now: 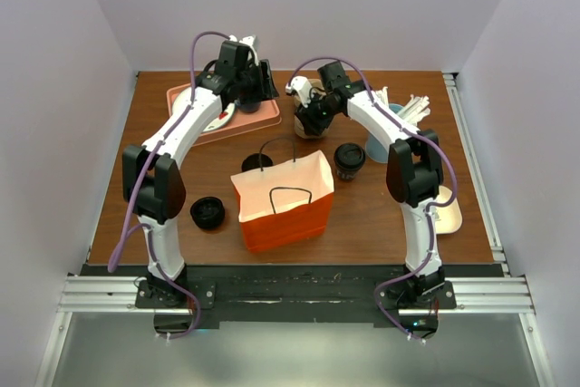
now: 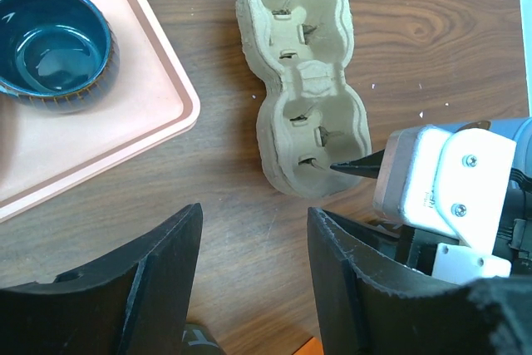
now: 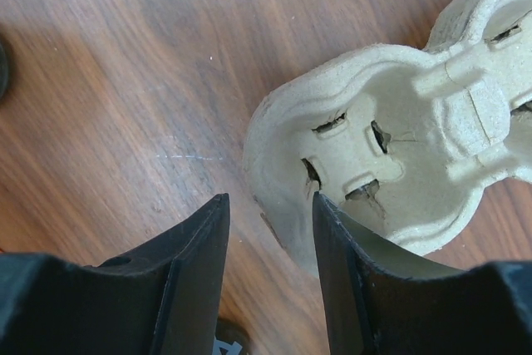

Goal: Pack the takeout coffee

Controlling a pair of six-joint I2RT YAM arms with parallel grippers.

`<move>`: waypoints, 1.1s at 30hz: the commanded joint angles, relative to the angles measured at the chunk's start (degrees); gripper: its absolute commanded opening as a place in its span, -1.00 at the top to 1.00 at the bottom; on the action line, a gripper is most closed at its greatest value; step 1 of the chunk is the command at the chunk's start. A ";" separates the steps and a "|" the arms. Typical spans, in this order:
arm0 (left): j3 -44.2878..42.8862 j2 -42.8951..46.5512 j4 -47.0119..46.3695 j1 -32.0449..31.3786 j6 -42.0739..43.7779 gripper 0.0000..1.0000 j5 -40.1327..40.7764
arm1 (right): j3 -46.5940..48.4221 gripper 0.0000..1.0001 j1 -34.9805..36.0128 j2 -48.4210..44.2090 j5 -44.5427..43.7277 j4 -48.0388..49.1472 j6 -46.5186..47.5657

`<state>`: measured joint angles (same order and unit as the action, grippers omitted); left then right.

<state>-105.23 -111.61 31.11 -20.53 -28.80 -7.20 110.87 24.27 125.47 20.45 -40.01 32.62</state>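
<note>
Closest to the lens are the 2 black fingers (image 3: 179, 288) of my right claw (image 3: 270, 201), parted, with the near rim of the beige moulded-pulp 2-cup carrier (image 3: 416, 147) between them. 1 finger is on the well side and the other over bare wood. Nothing is pinched, so that claw is released. My left claw (image 2: 253, 209) is released too, its fingers wide apart over the brown wooden table (image 2: 432, 31) just below the carrier in its own view, with the pink plastic tray (image 2: 158, 114) at the upper left. The takeout coffee (image 1: 349, 160), a small dark paper cup under a round black plastic sip lid, stands upright just right of centre in the top view, just beside the upper right corner of the orange paper bag (image 1: 283, 206), and neither claw touches it. I judge it light unless filled, which I cannot tell. Its paper wall would give under a hard squeeze, the lid looks slick and could pop off, and tipping risks a spill. I would take it around the wall below the lid, gently, and keep it upright. Both my arms reach from the bottom edge to the upper middle of the top view, elbows bowed outward and wrists pitched down, the left over the tray, the right bent back toward centre over the carrier.
</note>
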 commanded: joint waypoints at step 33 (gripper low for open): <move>-0.06 3.59 -0.70 0.23 2.34 -0.15 -0.18 | 2.42 0.33 -0.01 1.09 -0.76 -0.86 -0.01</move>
<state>-105.21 -111.46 31.11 -20.53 -27.83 -7.22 111.35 24.27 126.43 19.99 -40.12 32.53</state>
